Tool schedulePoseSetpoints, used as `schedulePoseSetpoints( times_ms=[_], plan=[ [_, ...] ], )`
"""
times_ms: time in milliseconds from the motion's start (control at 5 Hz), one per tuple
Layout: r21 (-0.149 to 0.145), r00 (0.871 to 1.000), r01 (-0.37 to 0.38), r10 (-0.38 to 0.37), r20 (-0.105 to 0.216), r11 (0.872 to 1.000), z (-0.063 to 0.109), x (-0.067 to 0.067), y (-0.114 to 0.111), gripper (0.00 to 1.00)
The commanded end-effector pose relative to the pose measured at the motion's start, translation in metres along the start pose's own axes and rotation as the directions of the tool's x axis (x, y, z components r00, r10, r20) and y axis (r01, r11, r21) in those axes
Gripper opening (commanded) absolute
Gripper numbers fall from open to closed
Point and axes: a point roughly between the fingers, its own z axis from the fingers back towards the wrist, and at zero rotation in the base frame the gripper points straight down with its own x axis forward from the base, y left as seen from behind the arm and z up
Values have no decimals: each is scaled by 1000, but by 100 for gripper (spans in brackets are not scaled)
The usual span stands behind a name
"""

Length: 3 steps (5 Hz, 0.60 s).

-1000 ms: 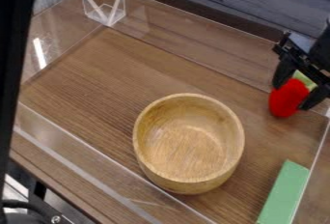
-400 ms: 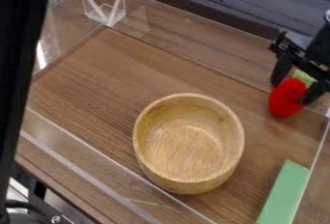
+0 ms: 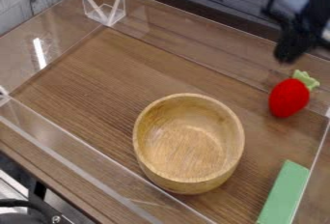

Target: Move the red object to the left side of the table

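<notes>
red object [image 3: 290,96] on the table [image 3: 103,83], below the shut claw [image 3: 295,42]

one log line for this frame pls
gripper: shut, empty, raised | red object: on table, right side, unmoved | status: grasp missed

My gripper [image 3: 294,46] is up near the top right corner, pointing pretty much straight down. It's blurry, but the jaws are closed and I'm not holding anything.
</notes>
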Motion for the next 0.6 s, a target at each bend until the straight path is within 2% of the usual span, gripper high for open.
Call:
schedulePoseSetpoints(
  times_ms=[0,400],
  plan=[
    [-17,999,30,-29,37,999,4,6,-4,100],
    [-30,991,125,-124,42,992,-8,14,-22,100]
  ],
)
